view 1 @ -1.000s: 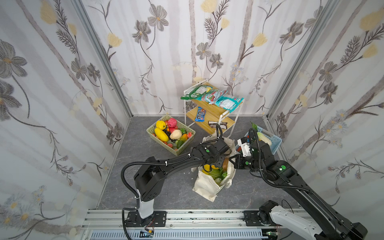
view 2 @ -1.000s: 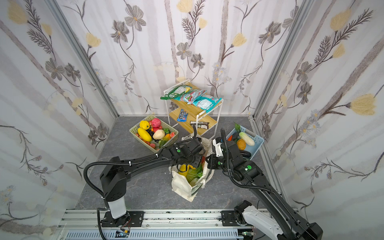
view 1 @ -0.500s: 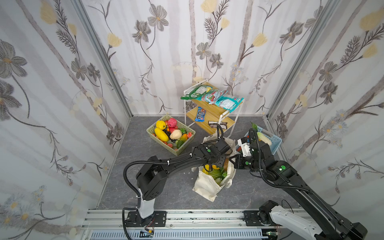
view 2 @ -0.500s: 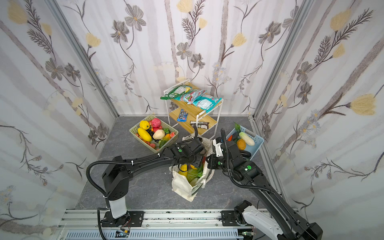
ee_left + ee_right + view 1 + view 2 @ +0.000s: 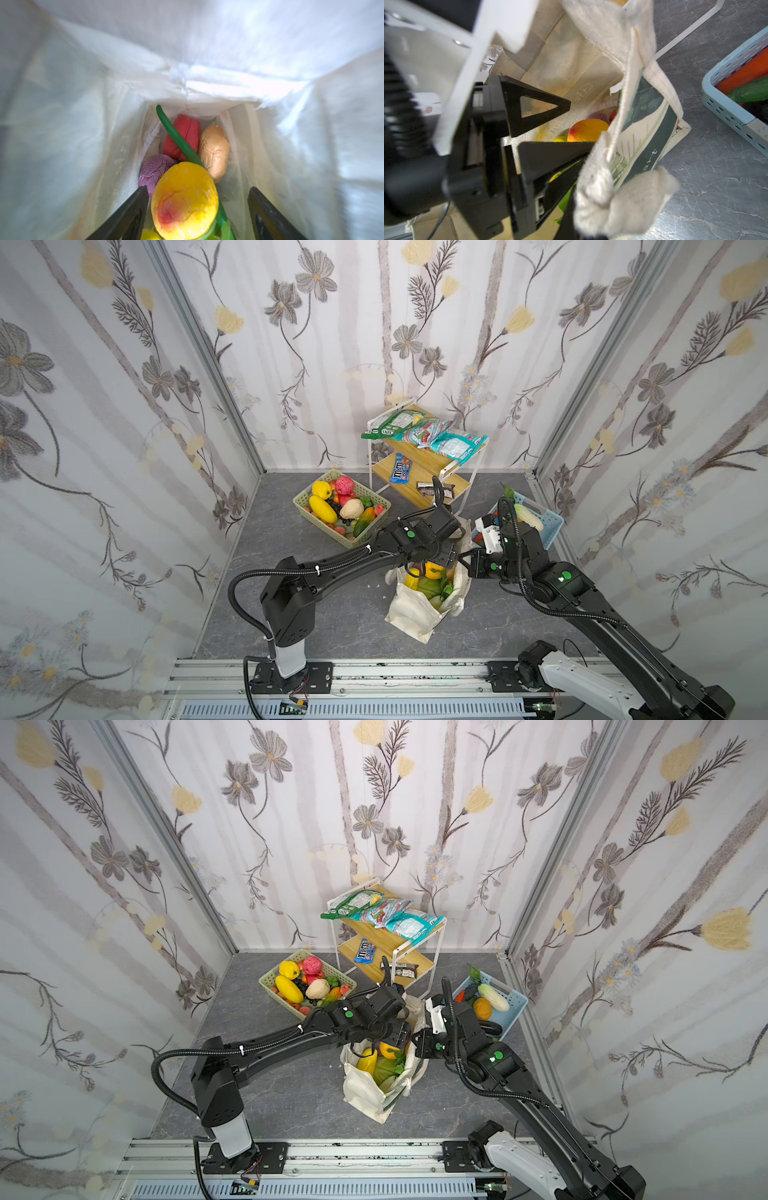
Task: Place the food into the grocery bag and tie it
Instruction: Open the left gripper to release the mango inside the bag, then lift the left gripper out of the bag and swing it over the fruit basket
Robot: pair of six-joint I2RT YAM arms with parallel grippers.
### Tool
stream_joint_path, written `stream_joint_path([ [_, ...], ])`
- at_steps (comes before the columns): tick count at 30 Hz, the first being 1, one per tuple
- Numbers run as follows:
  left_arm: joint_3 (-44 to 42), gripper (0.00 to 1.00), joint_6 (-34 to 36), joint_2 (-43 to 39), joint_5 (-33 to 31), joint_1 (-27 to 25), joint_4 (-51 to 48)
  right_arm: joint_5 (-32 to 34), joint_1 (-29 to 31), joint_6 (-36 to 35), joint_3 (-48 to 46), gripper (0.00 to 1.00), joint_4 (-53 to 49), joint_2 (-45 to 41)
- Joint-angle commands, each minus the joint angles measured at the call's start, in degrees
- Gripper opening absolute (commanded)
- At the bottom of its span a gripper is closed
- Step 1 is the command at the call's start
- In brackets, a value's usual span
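Two roles: right end effector (image 5: 464, 562) pinches cream canvas tote (image 5: 409, 610) open so left end effector (image 5: 197, 188), w/ jaws wide, frees yellow-orange plastic fruit (image 5: 185, 199).

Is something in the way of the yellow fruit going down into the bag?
Nothing visible blocks it. The yellow fruit is already inside the grocery bag, between the jaws of the open left gripper, with other food beneath.
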Motion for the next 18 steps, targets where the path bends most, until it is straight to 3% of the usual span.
stream_joint_path([
  [1,1.04,0.78,0.43,-1.81,0.69,0.5,-0.96,0.16,0.09,0.06,-0.11,0.03,1.36,0.08],
  [18,0.37,0.79,2.27,-11.8,-3.52,6.06,-1.3,0.07,0.09,0.12,-0.29,0.03,1.45,-0.19],
])
